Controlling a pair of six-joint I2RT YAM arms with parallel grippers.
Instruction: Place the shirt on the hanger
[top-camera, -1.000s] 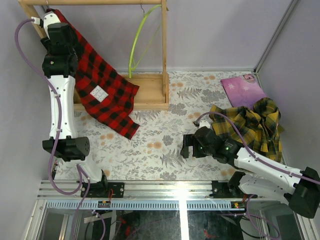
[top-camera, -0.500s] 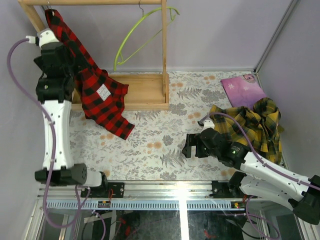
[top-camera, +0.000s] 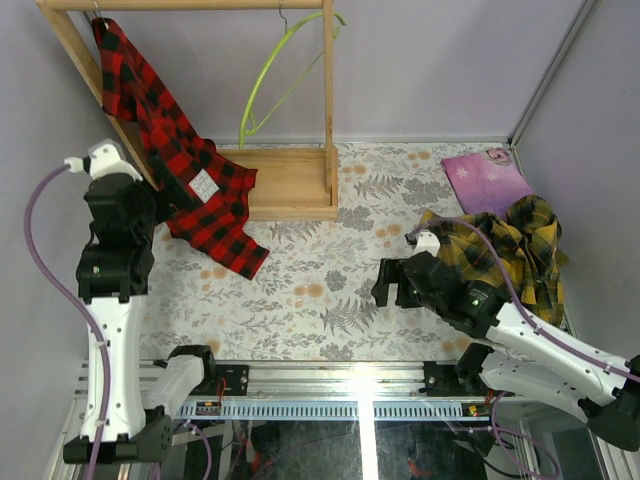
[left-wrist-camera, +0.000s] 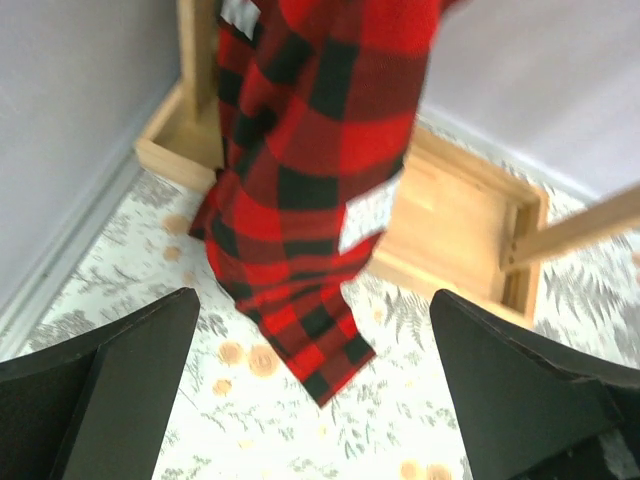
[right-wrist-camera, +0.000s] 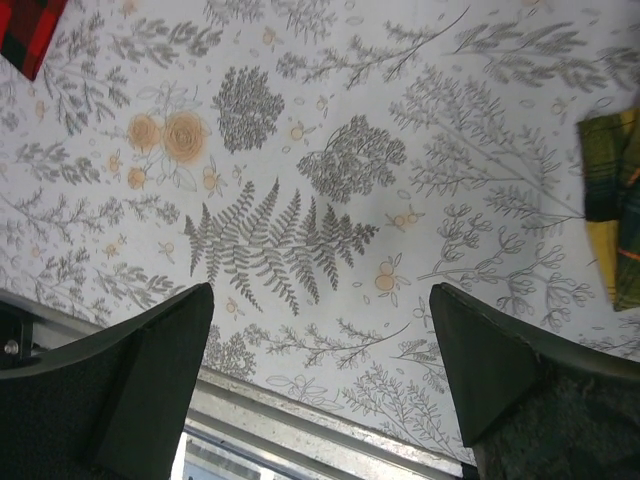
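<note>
The red-and-black plaid shirt (top-camera: 180, 170) hangs from the left end of the wooden rack's top rail, and its lower part trails onto the rack base and the table. A white patch (top-camera: 203, 183) shows on it. The cream hanger is hidden under the shirt. My left gripper (top-camera: 165, 203) is open and empty, close beside the shirt's lower part. In the left wrist view the shirt (left-wrist-camera: 320, 150) hangs ahead of the spread gripper (left-wrist-camera: 312, 330). My right gripper (top-camera: 385, 283) is open and empty low over the table, as the right wrist view (right-wrist-camera: 322, 300) also shows.
The wooden rack (top-camera: 290, 180) stands at the back left, with a lime-green hanger (top-camera: 275, 70) on its rail. A yellow-and-dark plaid shirt (top-camera: 505, 245) lies at the right, its edge in the right wrist view (right-wrist-camera: 612, 200). A purple cloth (top-camera: 487, 178) lies behind it.
My left arm has drawn back from the rail's left end toward the near side. The shirt stays hanging on the rail. The green hanger has swung. The right gripper has shifted slightly.
</note>
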